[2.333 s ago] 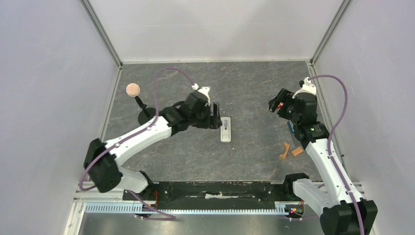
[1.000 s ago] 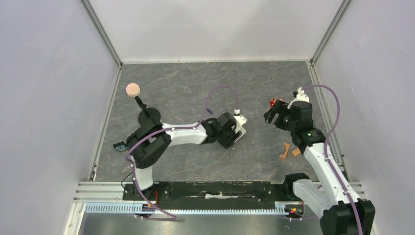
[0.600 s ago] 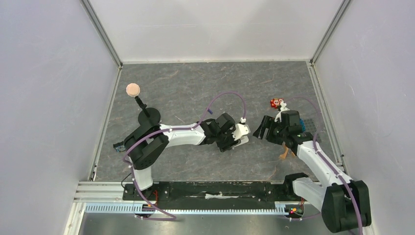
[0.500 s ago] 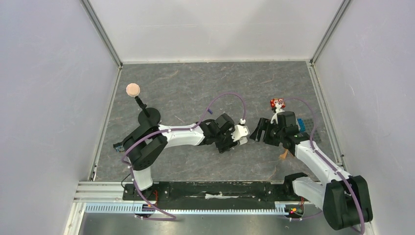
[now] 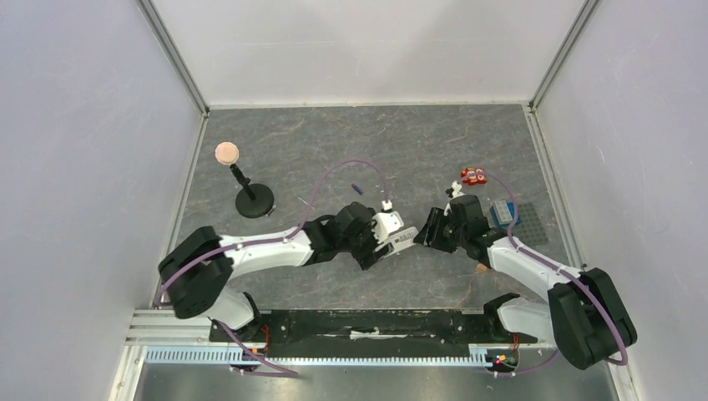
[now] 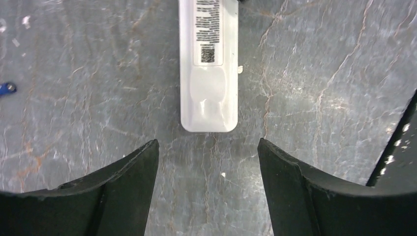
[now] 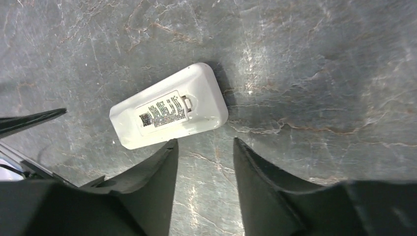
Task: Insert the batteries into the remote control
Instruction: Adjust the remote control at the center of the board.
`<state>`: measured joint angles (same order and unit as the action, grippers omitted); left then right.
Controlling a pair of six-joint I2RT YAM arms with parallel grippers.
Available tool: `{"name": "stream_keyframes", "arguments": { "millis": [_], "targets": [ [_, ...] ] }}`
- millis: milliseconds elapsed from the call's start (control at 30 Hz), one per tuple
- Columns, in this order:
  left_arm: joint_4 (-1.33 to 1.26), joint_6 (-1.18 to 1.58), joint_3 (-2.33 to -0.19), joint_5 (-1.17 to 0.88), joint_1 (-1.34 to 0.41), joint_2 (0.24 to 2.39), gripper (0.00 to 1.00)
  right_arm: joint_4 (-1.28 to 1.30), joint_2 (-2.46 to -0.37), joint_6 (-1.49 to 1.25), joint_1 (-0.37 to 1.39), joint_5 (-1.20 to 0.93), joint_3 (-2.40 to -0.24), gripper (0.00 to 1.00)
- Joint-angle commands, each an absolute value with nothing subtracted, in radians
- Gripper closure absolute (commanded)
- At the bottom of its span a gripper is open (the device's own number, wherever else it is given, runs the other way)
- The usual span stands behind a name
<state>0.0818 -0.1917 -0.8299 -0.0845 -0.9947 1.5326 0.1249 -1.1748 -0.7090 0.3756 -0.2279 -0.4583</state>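
The white remote control (image 5: 405, 238) lies on the grey table, back side up, with its label and closed cover showing. My left gripper (image 5: 377, 248) is open and empty just short of its rounded end; the left wrist view shows the remote (image 6: 209, 73) ahead of the gripper (image 6: 208, 147). My right gripper (image 5: 428, 229) is open and empty at the other side; in the right wrist view the remote (image 7: 168, 113) lies tilted just beyond the gripper (image 7: 203, 142). One small purple-blue battery (image 5: 356, 189) lies loose farther back and shows at the left edge of the left wrist view (image 6: 6, 88).
A small red block (image 5: 474, 175) and a blue ridged box (image 5: 503, 210) on a dark pad sit at the right. A black stand (image 5: 255, 201) with a pink disc (image 5: 227, 154) is at the left. A tan wooden piece (image 5: 482, 266) peeks out under the right arm.
The right gripper has swung in from the far right to the remote. The left gripper has dropped nearer to it. The remote has shifted nearer and turned at an angle.
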Motion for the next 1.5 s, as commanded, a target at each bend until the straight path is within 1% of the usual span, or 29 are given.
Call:
{"name": "stream_keyframes", "arguments": {
  "millis": [0, 100, 167, 267, 367, 400, 467, 533, 567, 633, 700, 967, 1033, 1133, 1233, 1267, 1400, 1433, 1467],
  "targets": [
    [-0.081, 0.023, -0.721, 0.036, -0.997, 1.391, 0.20, -0.019, -1.176, -0.850, 0.412, -0.159, -0.406, 0.56],
    [-0.151, 0.183, -0.613, 0.167, -0.996, 1.282, 0.15, -0.067, -1.168, -0.873, 0.425, -0.147, -0.384, 0.58],
    [-0.184, 0.289, -0.546, 0.281, -0.997, 1.207, 0.15, -0.068, -1.171, -0.872, 0.429, -0.141, -0.388, 0.57],
    [-0.160, 0.419, -0.484, 0.398, -0.990, 1.110, 0.15, -0.052, -1.164, -0.857, 0.434, -0.126, -0.405, 0.47],
    [-0.082, 0.507, -0.481, 0.415, -0.976, 1.055, 0.15, -0.024, -1.169, -0.818, 0.436, -0.092, -0.441, 0.31],
    [-0.049, 0.526, -0.488, 0.406, -0.973, 1.044, 0.15, -0.006, -1.183, -0.795, 0.435, -0.077, -0.460, 0.28],
    [-0.011, 0.561, -0.499, 0.391, -0.969, 1.043, 0.16, 0.038, -1.229, -0.744, 0.436, -0.053, -0.500, 0.27],
    [-0.005, 0.591, -0.500, 0.370, -0.968, 1.044, 0.17, 0.055, -1.286, -0.695, 0.437, -0.061, -0.530, 0.27],
    [-0.005, 0.608, -0.497, 0.356, -0.966, 1.046, 0.17, 0.062, -1.315, -0.681, 0.436, -0.070, -0.542, 0.29],
    [-0.013, 0.637, -0.494, 0.330, -0.963, 1.058, 0.18, 0.066, -1.349, -0.669, 0.441, -0.083, -0.554, 0.33],
    [-0.020, 0.662, -0.491, 0.313, -0.960, 1.076, 0.19, 0.066, -1.360, -0.685, 0.449, -0.099, -0.549, 0.41],
    [-0.063, 0.716, -0.492, 0.243, -0.948, 1.176, 0.20, 0.055, -1.286, -0.908, 0.505, -0.156, -0.453, 0.54],
    [-0.075, 0.743, -0.508, 0.182, -0.930, 1.222, 0.21, 0.061, -1.267, -0.938, 0.521, -0.149, -0.441, 0.58],
    [-0.105, 0.789, -0.526, 0.103, -0.890, 1.295, 0.26, 0.087, -1.249, -0.924, 0.533, -0.093, -0.452, 0.60],
    [-0.180, 0.832, -0.521, 0.033, -0.856, 1.331, 0.29, 0.126, -1.264, -0.879, 0.534, -0.061, -0.497, 0.60],
    [-0.204, 0.841, -0.521, 0.016, -0.848, 1.339, 0.29, 0.137, -1.267, -0.871, 0.534, -0.061, -0.510, 0.58],
    [-0.211, 0.844, -0.551, 0.005, -0.830, 1.357, 0.29, 0.176, -1.249, -0.836, 0.534, -0.034, -0.555, 0.42],
    [-0.207, 0.841, -0.563, 0.005, -0.829, 1.364, 0.29, 0.191, -1.241, -0.830, 0.535, -0.022, -0.565, 0.39],
    [-0.205, 0.840, -0.571, -0.013, -0.828, 1.370, 0.29, 0.200, -1.236, -0.821, 0.534, -0.016, -0.572, 0.38]
  ]
}}
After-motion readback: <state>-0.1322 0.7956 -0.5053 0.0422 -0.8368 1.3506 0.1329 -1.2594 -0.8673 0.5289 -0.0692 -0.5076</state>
